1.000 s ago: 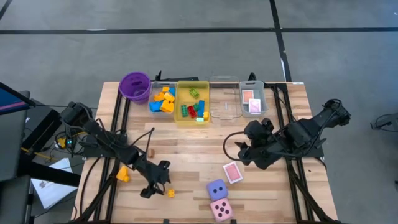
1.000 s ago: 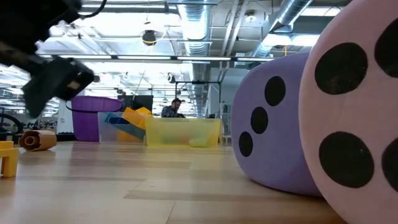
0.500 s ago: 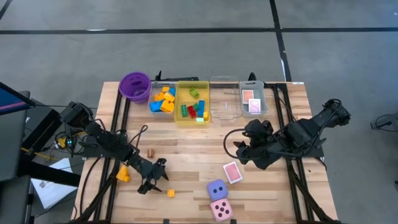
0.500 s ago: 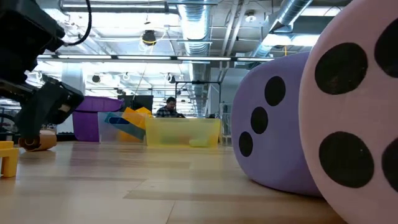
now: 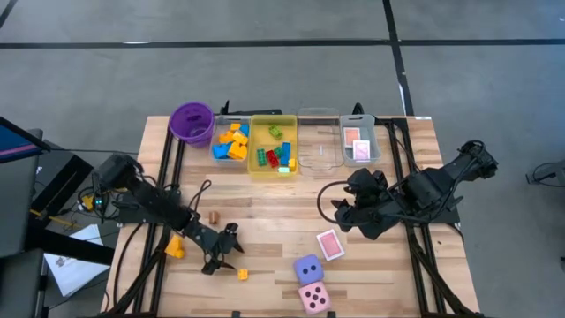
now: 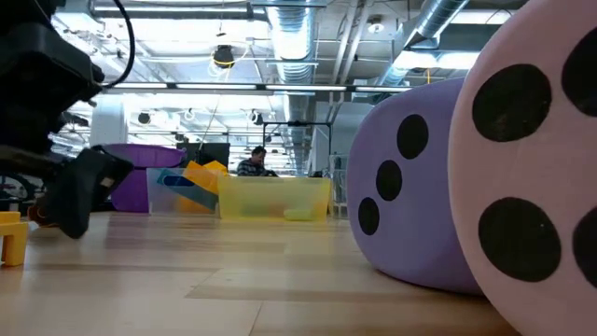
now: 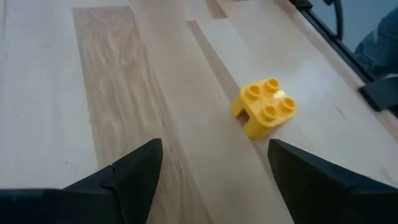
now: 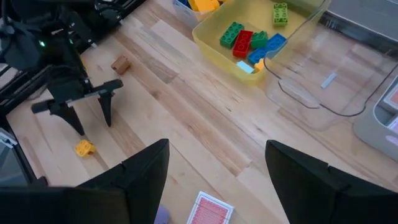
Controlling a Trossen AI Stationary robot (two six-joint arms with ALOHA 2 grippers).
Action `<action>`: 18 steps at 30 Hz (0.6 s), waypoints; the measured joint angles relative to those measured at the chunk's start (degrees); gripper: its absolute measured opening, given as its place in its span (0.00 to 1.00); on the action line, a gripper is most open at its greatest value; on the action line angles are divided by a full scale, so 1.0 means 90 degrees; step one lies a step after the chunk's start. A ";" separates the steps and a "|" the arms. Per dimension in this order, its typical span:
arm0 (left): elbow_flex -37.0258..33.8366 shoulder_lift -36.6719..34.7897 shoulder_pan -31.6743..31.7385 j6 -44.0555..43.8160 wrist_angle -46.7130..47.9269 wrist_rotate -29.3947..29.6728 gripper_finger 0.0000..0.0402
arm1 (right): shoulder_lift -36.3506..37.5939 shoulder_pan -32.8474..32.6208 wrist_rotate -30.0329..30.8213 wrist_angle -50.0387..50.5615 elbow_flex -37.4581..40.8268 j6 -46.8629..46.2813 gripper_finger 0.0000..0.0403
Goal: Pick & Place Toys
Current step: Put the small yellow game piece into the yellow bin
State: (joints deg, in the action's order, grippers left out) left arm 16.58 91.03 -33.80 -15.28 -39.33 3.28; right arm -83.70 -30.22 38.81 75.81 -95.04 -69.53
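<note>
Left hand [image 5: 223, 253] has dropped lower over the wooden counter [image 5: 265, 199] and turned a little within the past second, so its 2 dark fingers now point at the small yellow 4-stud plastic brick [image 5: 242, 274], which lies just beside it at about 5 o'clock. We judge this to be the lining-up before a pick: the brick is not yet between the fingers. In the left wrist view the fingers [image 7: 134, 168] stand wide apart and empty, with the yellow brick [image 7: 264, 106] lying ahead of them on bare wood, touching neither.

Right hand [image 5: 353, 215] waits over the counter's right half, half open and holding nothing; the pink-backed playing card [image 5: 329, 245] lies near it at 7 o'clock.

Purple soft die [image 5: 307, 268] and pink soft die [image 5: 312, 298] sit touching at the counter's near edge. At 12 o'clock, the yellow rectangular tray [image 5: 273, 147] already holds several coloured bricks, so more sorting remains.
</note>
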 joint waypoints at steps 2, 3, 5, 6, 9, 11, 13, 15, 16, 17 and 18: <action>-0.0002 0.0365 0.0000 0.0003 -0.0480 0.0018 0.71 | 0.0000 0.0000 0.0000 0.0000 0.0000 -0.0072 0.64; 0.0001 0.0529 0.0000 0.0005 -0.0723 0.0040 0.71 | 0.0000 0.0000 0.0000 0.0000 0.0000 -0.0108 0.64; 0.0002 0.0824 -0.0001 0.0007 -0.1170 0.0047 0.71 | 0.0000 -0.0004 -0.0002 0.0000 0.0000 -0.0115 0.64; 0.0003 0.0952 -0.0016 0.0009 -0.1368 0.0046 0.71 | 0.0000 -0.0005 -0.0017 0.0000 0.0000 -0.0115 0.64; 0.0036 0.1273 -0.0093 0.0016 -0.1833 0.0095 0.71 | 0.0000 -0.0010 -0.0170 0.0001 0.0000 -0.0118 0.64; 0.0087 0.1427 -0.0194 0.0104 -0.1991 0.0140 0.71 | 0.0000 -0.0010 -0.0192 0.0002 0.0000 -0.0116 0.64; 0.0175 0.1518 -0.0324 0.0339 -0.1992 0.0169 0.71 | 0.0000 -0.0010 -0.0192 0.0002 0.0000 -0.0115 0.64; 0.0252 0.1528 -0.0443 0.0505 -0.1918 0.0156 0.71 | 0.0000 -0.0010 -0.0194 0.0007 0.0000 -0.0115 0.64; 0.0290 0.1532 -0.0492 0.0530 -0.1887 0.0116 0.71 | 0.0000 -0.0010 -0.0194 0.0009 0.0000 -0.0113 0.64; 0.0327 0.1537 -0.0524 0.0531 -0.1875 0.0054 0.71 | 0.0000 -0.0010 -0.0194 0.0020 0.0000 -0.0111 0.64; 0.0361 0.1537 -0.0544 0.0529 -0.1859 0.0007 0.71 | 0.0000 -0.0010 -0.0194 0.0027 0.0000 -0.0110 0.64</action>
State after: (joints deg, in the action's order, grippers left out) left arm 19.83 104.86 -38.70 -10.52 -56.05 3.34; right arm -83.70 -30.30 37.06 76.05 -95.04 -70.52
